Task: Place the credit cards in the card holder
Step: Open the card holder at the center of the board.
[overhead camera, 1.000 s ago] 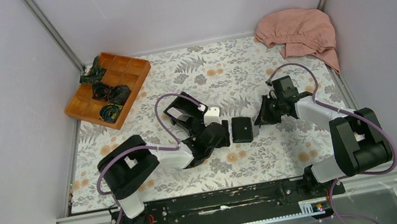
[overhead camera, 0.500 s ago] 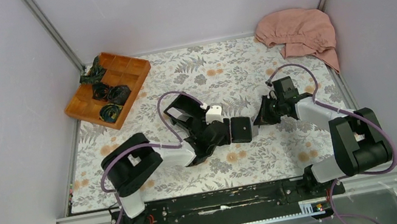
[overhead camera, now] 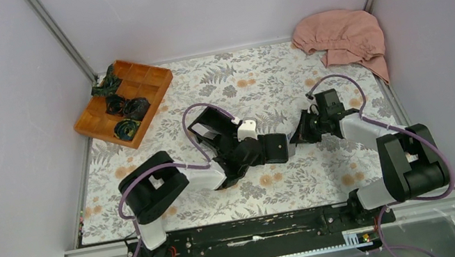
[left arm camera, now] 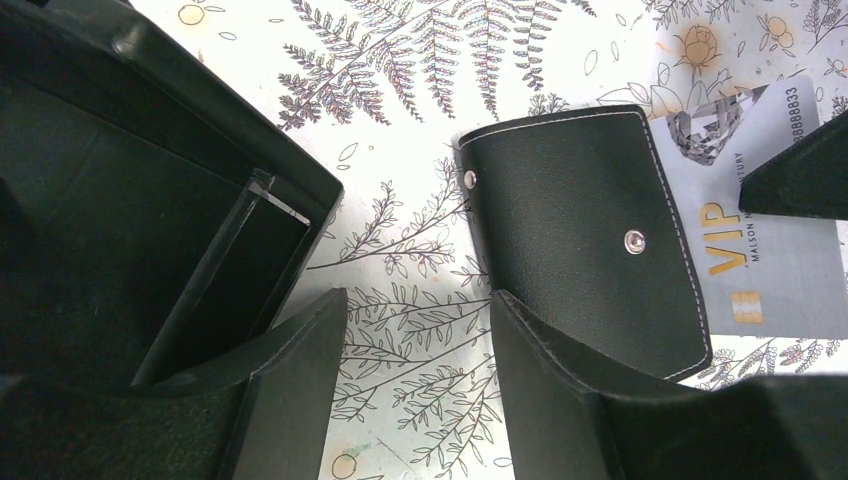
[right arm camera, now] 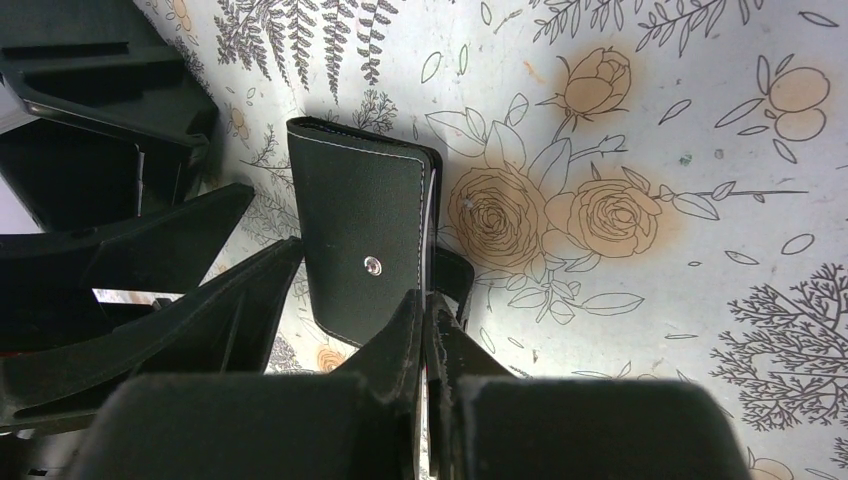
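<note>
The card holder (overhead camera: 277, 148) (left arm camera: 585, 235) (right arm camera: 365, 240) lies shut on the flowered cloth, its stud facing up. A pale credit card (left arm camera: 770, 250) marked VIP sticks out from the holder's right edge. My right gripper (right arm camera: 425, 298) (overhead camera: 297, 136) is shut on that card, which shows edge-on as a thin pale line (right arm camera: 430, 225) running into the holder. My left gripper (left arm camera: 415, 300) (overhead camera: 265, 152) is open over bare cloth just left of the holder. Its right finger (left arm camera: 570, 380) reaches the holder's near edge.
A rigid black open-topped box (overhead camera: 209, 130) (left arm camera: 120, 200) (right arm camera: 90, 100) stands just left of my left gripper. A wooden compartment tray (overhead camera: 145, 79) with dark items sits at the back left. A pink cloth (overhead camera: 343, 37) lies at the back right.
My left gripper has slid right, up to the card holder's left side. The right gripper has stayed shut on the card and has barely moved.
</note>
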Robot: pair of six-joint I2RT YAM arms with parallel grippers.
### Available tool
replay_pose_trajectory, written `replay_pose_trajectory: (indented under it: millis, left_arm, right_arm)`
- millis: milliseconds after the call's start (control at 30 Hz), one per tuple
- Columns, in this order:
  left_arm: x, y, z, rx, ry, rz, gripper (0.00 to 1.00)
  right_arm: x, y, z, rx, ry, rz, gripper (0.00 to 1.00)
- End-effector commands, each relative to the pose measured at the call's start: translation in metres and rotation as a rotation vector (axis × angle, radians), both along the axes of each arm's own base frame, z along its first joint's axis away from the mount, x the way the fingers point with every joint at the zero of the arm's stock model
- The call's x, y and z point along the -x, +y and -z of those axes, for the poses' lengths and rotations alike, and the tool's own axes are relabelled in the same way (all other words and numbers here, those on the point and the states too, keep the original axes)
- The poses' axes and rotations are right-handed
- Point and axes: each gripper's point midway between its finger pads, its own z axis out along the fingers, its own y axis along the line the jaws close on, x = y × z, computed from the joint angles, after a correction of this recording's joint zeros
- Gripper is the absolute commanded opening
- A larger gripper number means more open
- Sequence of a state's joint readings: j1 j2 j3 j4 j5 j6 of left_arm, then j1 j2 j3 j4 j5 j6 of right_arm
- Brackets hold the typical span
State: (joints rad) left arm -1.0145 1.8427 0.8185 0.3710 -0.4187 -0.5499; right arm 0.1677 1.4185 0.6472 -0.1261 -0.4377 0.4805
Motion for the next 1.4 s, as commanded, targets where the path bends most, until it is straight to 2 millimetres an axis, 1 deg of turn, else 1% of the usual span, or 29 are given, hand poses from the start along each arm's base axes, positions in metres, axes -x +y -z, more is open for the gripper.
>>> replay_pose_trajectory:
  millis: [0,233,367,667,1033,1367]
  left_arm:
    - [0.038,0.031,0.064,-0.158,0.182,0.054,0.62]
    - [0.043,0.039,0.07,-0.171,0.197,0.046,0.62]
    - [0.044,0.04,0.07,-0.169,0.199,0.047,0.62]
    - [0.044,0.039,0.071,-0.171,0.204,0.049,0.61]
    - [0.046,0.043,0.074,-0.184,0.207,0.046,0.61]
    - [0.046,0.043,0.075,-0.183,0.209,0.047,0.61]
  right_arm:
    - [-0.002,0.011,-0.013,-0.081,-0.032,-0.017,0.0]
    - [-0.002,0.013,-0.025,-0.104,-0.053,-0.018,0.0]
    - [-0.001,0.014,-0.03,-0.112,-0.063,-0.023,0.0]
    - [0.001,0.014,-0.031,-0.11,-0.065,-0.028,0.0]
    - [0.003,0.01,-0.043,-0.089,-0.088,-0.034,0.0]
    - [0.008,0.009,-0.04,-0.082,-0.078,-0.035,0.0]
